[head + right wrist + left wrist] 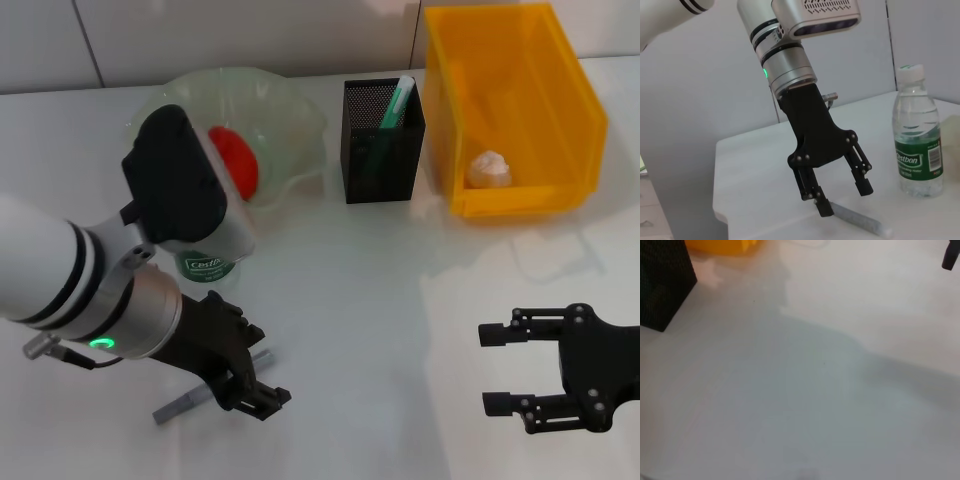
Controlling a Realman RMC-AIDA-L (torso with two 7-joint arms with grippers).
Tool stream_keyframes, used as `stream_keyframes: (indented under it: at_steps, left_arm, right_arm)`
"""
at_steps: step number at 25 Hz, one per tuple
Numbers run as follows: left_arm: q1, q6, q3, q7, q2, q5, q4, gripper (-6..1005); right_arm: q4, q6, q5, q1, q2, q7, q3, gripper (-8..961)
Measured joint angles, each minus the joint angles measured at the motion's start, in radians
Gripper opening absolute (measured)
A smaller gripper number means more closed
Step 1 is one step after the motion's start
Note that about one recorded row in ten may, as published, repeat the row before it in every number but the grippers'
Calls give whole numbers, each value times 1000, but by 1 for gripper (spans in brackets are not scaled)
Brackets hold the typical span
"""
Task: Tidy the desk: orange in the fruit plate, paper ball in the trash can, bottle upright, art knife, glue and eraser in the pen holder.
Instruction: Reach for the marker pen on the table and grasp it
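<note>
My left gripper (258, 398) hangs open just over the grey art knife (185, 403), which lies flat near the table's front. In the right wrist view the left gripper (845, 199) has one fingertip at the art knife (857, 218). The bottle (205, 265) stands upright behind my left arm. The orange (236, 160) lies in the fruit plate (290, 110). The paper ball (489, 170) sits in the trash can (560, 110). The pen holder (383, 150) holds a green and white stick (402, 100); I cannot tell whether it is the glue. The eraser is out of view. My right gripper (500, 370) rests open at the front right.
The fruit plate, pen holder and trash can form a row along the back. In the left wrist view only a corner of the pen holder (660, 285), the trash can (720, 245) and a fingertip of my right gripper show, over bare white table (815, 390).
</note>
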Motion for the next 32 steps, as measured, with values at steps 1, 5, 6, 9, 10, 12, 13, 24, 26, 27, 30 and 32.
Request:
stream_keyframes:
  at_steps: [1, 5, 6, 9, 10, 12, 13, 24, 26, 27, 30, 32]
  left_arm:
    - [-8, -1, 1, -11, -1, 5, -2, 711]
    - [-43, -20, 3, -64, -3, 39, -12, 725]
    - [-46, -22, 5, -66, -3, 41, -15, 737]
    - [-70, -30, 22, -79, -4, 46, -38, 747]
    - [-78, -33, 27, -86, -5, 49, -45, 746]
    - [-93, -40, 43, -107, -5, 65, -59, 743]
    - [-101, -51, 65, -122, -5, 85, -65, 742]
    - [-128, -64, 128, -156, -5, 130, -101, 711]
    - [-131, -64, 129, -157, -5, 131, -105, 705]
    - [-133, -64, 130, -157, -5, 131, -105, 703]
    - [-143, -64, 130, -158, -5, 130, -115, 694]
    - [-155, -63, 130, -161, -5, 130, -137, 689]
  right_arm:
    - [0, 0, 1, 0, 0, 0, 2, 713]
    - [4, 7, 4, 0, 1, 2, 3, 713]
    - [5, 10, 4, 0, 1, 2, 4, 713]
    - [9, 14, 2, 0, 2, 2, 4, 712]
    - [10, 14, 2, 0, 2, 2, 3, 711]
    - [10, 15, 1, 0, 2, 2, 4, 711]
    - [10, 17, 1, -1, 2, 2, 4, 711]
    - [12, 37, -1, -3, 8, 3, 4, 712]
    - [12, 45, -1, -3, 10, 3, 3, 712]
    - [12, 49, -1, -4, 10, 4, 1, 712]
    - [12, 53, -1, -4, 12, 4, -2, 712]
    - [12, 54, -1, -4, 13, 4, -2, 712]
